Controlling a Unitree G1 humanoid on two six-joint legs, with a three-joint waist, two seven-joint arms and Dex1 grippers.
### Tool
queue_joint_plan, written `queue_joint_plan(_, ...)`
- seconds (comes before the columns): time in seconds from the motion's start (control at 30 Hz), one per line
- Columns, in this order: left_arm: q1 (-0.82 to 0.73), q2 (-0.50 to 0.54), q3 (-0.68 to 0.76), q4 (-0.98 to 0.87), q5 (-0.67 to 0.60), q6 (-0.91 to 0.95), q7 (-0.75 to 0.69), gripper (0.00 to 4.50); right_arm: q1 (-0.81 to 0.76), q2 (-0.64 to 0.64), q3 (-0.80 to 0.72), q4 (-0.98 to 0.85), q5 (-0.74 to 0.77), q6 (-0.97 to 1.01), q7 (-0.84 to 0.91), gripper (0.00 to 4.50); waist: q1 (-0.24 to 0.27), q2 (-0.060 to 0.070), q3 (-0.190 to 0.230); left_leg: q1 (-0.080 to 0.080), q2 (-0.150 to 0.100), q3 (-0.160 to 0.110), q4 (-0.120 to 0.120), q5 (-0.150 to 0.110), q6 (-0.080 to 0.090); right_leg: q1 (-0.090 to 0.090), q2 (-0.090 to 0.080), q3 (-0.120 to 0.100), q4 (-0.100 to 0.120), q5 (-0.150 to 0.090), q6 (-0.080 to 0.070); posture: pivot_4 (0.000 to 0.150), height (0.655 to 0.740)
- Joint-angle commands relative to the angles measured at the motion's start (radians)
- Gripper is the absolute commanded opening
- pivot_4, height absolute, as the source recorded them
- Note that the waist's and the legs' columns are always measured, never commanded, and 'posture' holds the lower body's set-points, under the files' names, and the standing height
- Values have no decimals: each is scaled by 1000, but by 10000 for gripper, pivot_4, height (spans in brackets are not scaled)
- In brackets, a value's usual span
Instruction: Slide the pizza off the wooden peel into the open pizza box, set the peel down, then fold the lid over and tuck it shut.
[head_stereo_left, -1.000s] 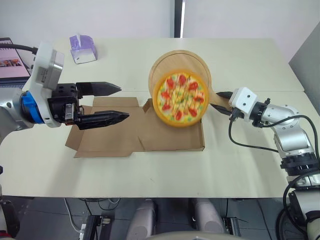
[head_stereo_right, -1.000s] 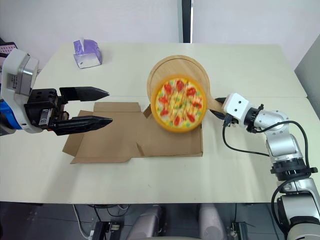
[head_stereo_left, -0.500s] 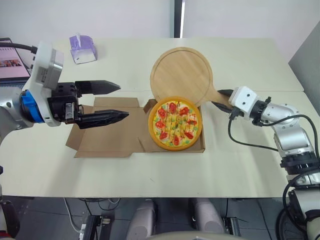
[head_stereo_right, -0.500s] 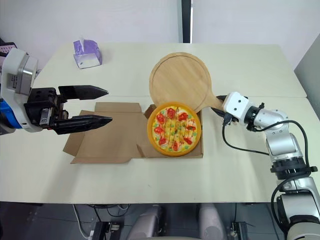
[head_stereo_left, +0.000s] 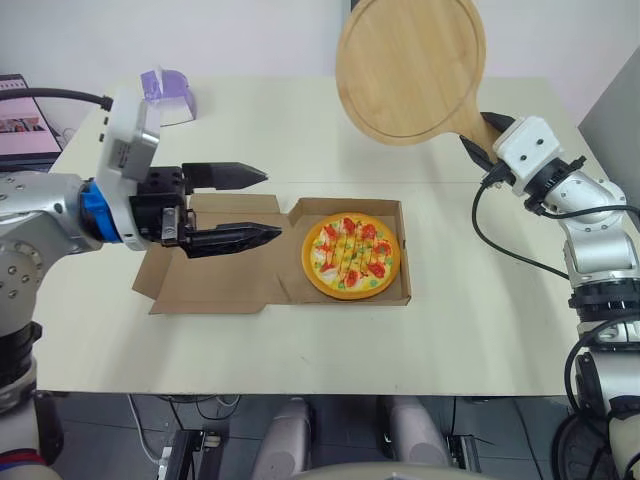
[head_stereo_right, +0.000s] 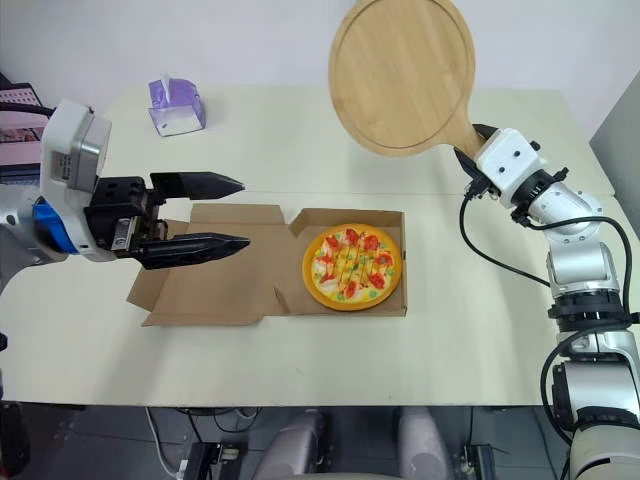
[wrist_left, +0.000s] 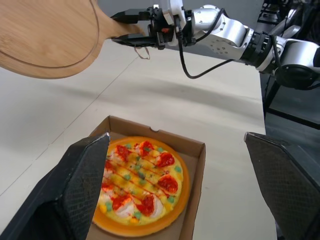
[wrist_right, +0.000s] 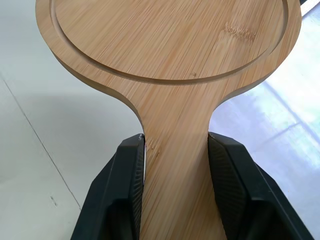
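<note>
The pizza lies flat in the tray of the open cardboard box, whose lid is spread flat to the left. My right gripper is shut on the handle of the bare round wooden peel, held high and tilted above the table's far right. In the right wrist view both fingers press the peel's handle. My left gripper hovers open over the lid, fingertips pointing toward the pizza, with nothing between them.
A purple tissue box stands at the table's far left corner. A screen sits beyond the left edge. A seam runs across the table behind the box.
The pizza has settled flat into the box tray. My right gripper lifted the bare peel up and back, away from the box. My left gripper edged right over the lid.
</note>
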Motion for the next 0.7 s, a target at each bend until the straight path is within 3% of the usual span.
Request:
queue_joint_plan(0.03, -65, -63, -46, -9, 9, -31, 27, 45000, 90, -60, -121, -169, 114, 221, 27, 15945, 3, 0, 0, 0, 0, 0, 0, 0, 0, 0, 0, 0, 0, 0, 0, 1500, 7400)
queue_joint_plan(0.33, -212, -258, -168, 73, 104, -110, 43, 45000, 469, -162, -357, -558, 280, 788, 45, 15945, -3, 0, 0, -1, 0, 0, 3, 0, 1, 0, 2, 3, 1, 2, 1, 1500, 7400)
queue_joint_plan(0.5, -246, -316, -216, 127, 160, -158, 16, 45000, 630, -87, -474, -749, 341, 1016, -37, 15945, -7, 1, 0, 4, 2, 0, 3, 1, 2, 4, 5, 3, 1, 2, -1, 1500, 7400)
queue_joint_plan(0.7, -256, -351, -254, 145, 193, -181, -24, 45000, 727, 35, -464, -906, 356, 1143, -142, 15945, -6, 1, 0, 5, 2, -1, 4, 1, 3, 8, 5, 3, -1, 3, 0, 1500, 7400)
